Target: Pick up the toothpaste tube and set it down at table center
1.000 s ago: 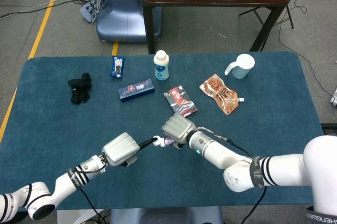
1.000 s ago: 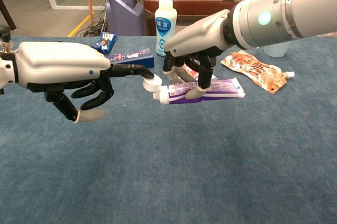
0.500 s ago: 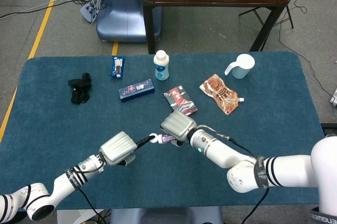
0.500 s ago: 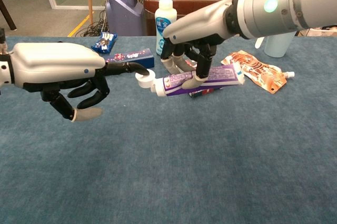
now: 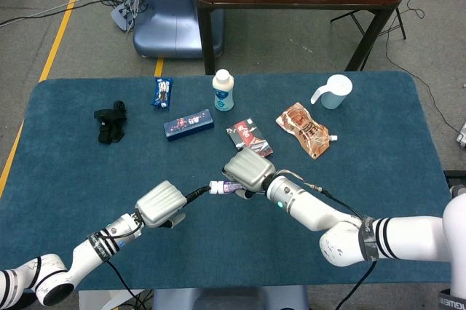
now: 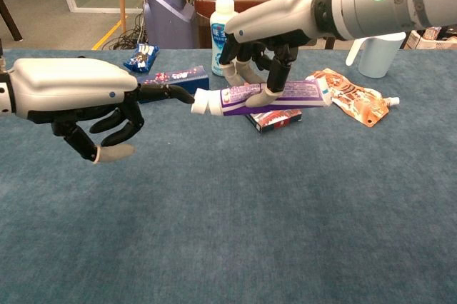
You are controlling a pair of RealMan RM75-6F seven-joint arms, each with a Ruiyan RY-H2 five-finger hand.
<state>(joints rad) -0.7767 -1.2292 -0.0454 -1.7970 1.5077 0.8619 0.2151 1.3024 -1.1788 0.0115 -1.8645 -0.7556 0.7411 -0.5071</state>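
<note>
the right hand (image 6: 260,68) has lifted the toothpaste tube (image 6: 268,95) clear of the tabletop (image 6: 235,232), fingers clamped round it; the empty left hand (image 6: 86,100), fingers curled, one outstretched, touches its cap, so pressing it shut comes next
</note>
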